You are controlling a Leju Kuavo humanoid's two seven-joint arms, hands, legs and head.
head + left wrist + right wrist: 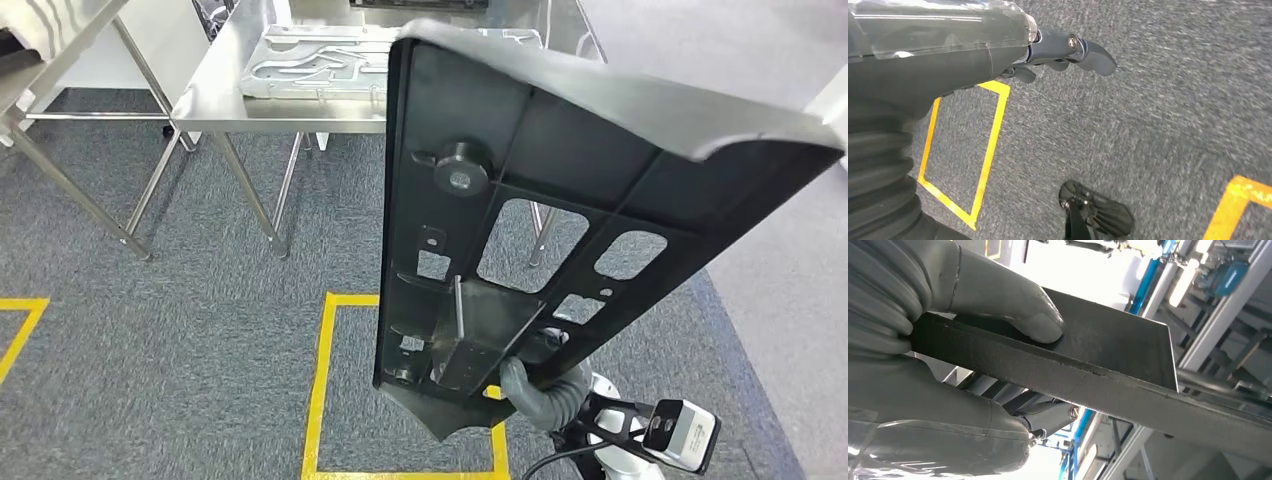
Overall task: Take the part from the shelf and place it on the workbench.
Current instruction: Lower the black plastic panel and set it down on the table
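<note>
Black part (560, 200): raised upright, clamped at its lower edge by right hand (545, 390); steel surface (215, 95) ahead, not reached. Left hand (1063, 52): hanging, empty, fingers loose. Risk: one-edge grip, tall load, likely to tip or slip

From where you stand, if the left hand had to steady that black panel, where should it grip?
Probably the long left edge rail of the black panel, coming from the robot's left. That raised rim is straight and unobstructed, while the right hand pinches only the lower corner. The left hand hangs free.
</note>
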